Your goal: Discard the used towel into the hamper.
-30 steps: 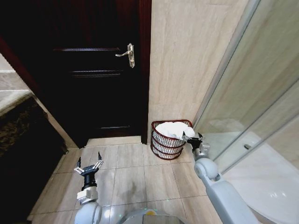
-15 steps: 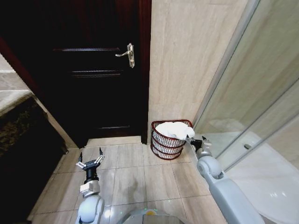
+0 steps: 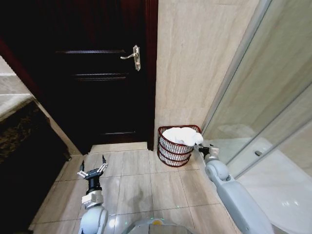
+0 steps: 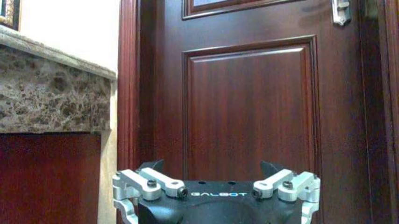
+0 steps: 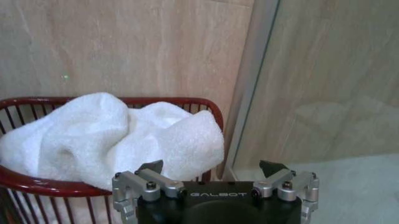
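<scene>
Fingers of right gripper [image 3: 206, 148] spread, empty, lower right beside one hamper [image 3: 171, 153] holding one towel [image 3: 181, 135]; left gripper [image 3: 92, 171] open, empty, lower left.

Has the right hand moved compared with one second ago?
Yes. The right hand has drawn back from the hamper, toward the glass panel; its fingers are open and empty.

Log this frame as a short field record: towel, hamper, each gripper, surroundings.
towel: white towel heaped in the hamper, one fold draped over the rim
hamper: red-brown hamper on the tile floor in the corner, between wooden door and glass shower panel
right gripper: right gripper open, empty, beside the hamper rim, apart from the towel
left gripper: left gripper open, empty, low over the floor, facing the door
</scene>
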